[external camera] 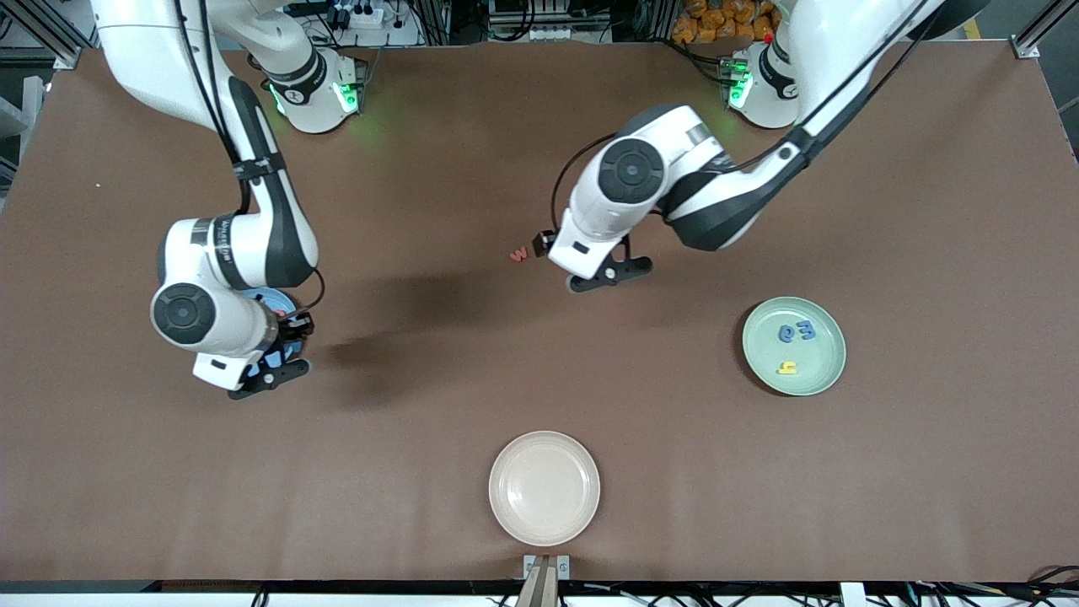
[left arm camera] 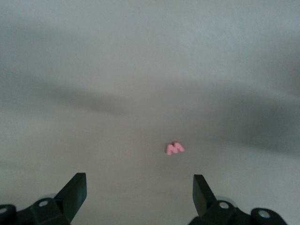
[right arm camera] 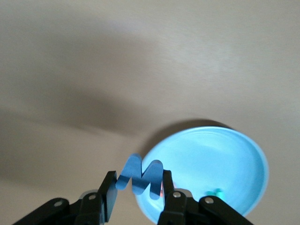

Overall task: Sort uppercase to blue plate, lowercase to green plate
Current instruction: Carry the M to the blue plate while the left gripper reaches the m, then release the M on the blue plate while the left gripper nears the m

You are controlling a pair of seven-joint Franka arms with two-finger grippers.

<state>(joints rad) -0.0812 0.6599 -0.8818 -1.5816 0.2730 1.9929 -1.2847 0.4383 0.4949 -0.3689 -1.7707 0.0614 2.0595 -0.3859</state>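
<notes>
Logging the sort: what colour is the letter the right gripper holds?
Blue W; right wrist view.

A matte brown worktop (external camera: 472, 371) is filling nearly the whole front view, with soft shadows lying across its middle. A cream plate (external camera: 544, 487) is sitting on it near the front camera's edge. Aluminium frame rails (external camera: 34, 25) are standing at the corners by the robots' bases, and a power strip (external camera: 354, 15) and orange objects (external camera: 725, 21) are showing there too.
</notes>
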